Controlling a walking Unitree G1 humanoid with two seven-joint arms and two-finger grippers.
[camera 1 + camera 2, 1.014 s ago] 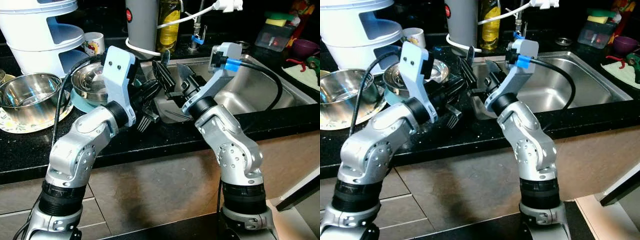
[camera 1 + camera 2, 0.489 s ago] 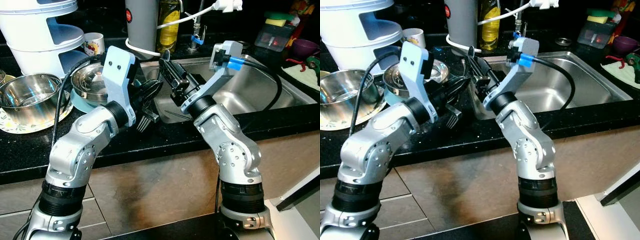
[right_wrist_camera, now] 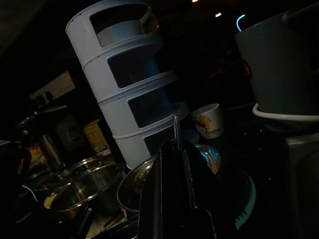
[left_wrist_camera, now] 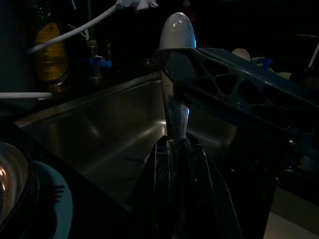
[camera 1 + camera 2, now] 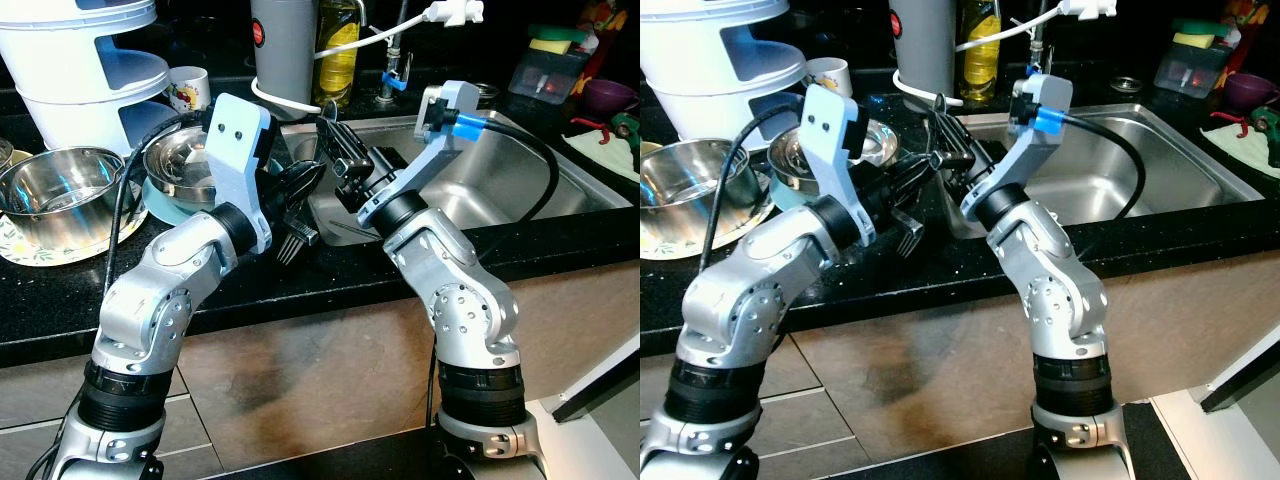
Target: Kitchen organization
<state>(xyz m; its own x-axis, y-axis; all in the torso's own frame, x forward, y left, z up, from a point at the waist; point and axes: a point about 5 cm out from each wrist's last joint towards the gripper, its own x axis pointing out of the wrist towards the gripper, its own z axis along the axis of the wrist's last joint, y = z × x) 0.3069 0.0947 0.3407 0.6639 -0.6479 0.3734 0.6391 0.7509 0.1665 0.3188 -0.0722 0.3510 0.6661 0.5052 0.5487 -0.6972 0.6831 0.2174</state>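
Observation:
A metal fork [image 4: 175,35] stands upright over the sink's left edge, its handle end on top [image 5: 330,108]. My left gripper [image 5: 305,185] is shut on the lower handle, seen up close in the left wrist view [image 4: 175,142]. My right gripper [image 5: 338,142] reaches in from the sink side and is shut across the fork higher up. One of its black fingers [image 4: 224,82] crosses just below the handle's end. In the right wrist view a thin metal edge [image 3: 175,130] sticks out past the closed fingertips.
Steel sink [image 5: 520,190] on the right. Left counter holds two steel bowls [image 5: 60,190] [image 5: 180,160], a teal plate [image 5: 158,208], a white tiered rack [image 5: 90,60] and a mug [image 5: 187,85]. The fork's metal tines stick out under my left gripper. Grey appliance [image 5: 285,50] and oil bottle [image 5: 338,50] stand behind.
My right gripper was open beside the fork a second ago. It has moved left and closed on the fork. The left gripper has kept its hold and place.

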